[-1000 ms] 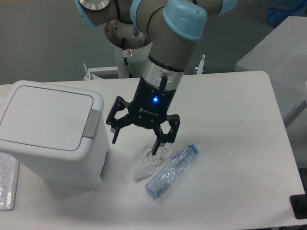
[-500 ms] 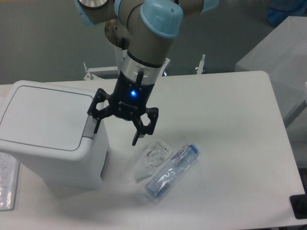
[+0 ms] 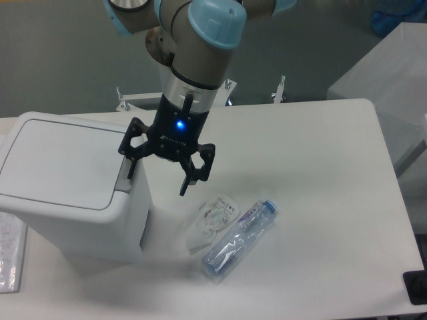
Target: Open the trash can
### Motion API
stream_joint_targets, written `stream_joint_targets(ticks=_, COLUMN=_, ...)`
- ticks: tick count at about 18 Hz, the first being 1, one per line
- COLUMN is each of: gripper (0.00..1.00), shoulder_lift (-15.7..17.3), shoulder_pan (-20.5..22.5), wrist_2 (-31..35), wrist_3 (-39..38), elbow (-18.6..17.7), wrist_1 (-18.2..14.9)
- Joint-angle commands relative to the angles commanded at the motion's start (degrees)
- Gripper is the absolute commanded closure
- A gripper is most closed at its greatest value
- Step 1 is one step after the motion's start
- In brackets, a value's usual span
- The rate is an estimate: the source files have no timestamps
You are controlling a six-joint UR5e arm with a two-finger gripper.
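Nearest to us, at the left edge of the white bench [image 3: 320, 173], we saw the corner of a clear plastic sleeve [image 3: 9, 257] lying flat beside the base of the trash can. Toward the middle of the near side lay a clear plastic bottle [image 3: 239, 238] on its side, its blue-capped end pointing away to the right. Touching the bottle's left side was a crumpled clear plastic wrapper [image 3: 210, 220].

The trash can [image 3: 70, 193], a large boxy white bin with rounded corners, stood on the left part of the bench. Its flat lid [image 3: 61, 160] was closed, lying level with the rim. The grey push tab [image 3: 124, 179] sat in the middle of the lid's right edge.

Above the bin's right edge we saw the black gripper [image 3: 155, 178] hanging from the arm, pointing down, with a blue light glowing on its body. Its two fingers were spread wide and held nothing. The left finger reached down to just above the grey tab; we could not tell whether it touched. The right finger hung in the air to the right of the bin, above the bench.

Farther back, the arm [image 3: 200, 47], silver with light blue joint covers, rose to its base beyond the bench's far edge.
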Motion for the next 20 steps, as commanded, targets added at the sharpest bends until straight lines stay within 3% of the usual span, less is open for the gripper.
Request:
stream_joint_targets(ticks=11, gripper=0.0, shoulder_lift=0.09, shoulder_pan=0.0, wrist_2=0.0, wrist_3=0.52, elbow=1.66, wrist_1=0.17)
stream_joint_targets(ticks=14, gripper=0.0, shoulder_lift=-0.7, shoulder_pan=0.35, wrist_2=0.0, wrist_3=0.79, elbow=4.56, wrist_1=3.24)
stream_joint_targets(ticks=17, gripper=0.0, shoulder_lift=-3.77, shoulder_pan=1.75, wrist_2=0.17, wrist_3=1.75, elbow=6.41, wrist_1=8.86)
stream_joint_targets(ticks=20, gripper=0.0, shoulder_lift=-6.23, shoulder_pan=5.53, wrist_2=3.41, wrist_3=6.48, elbow=6.68, wrist_1=9.67)
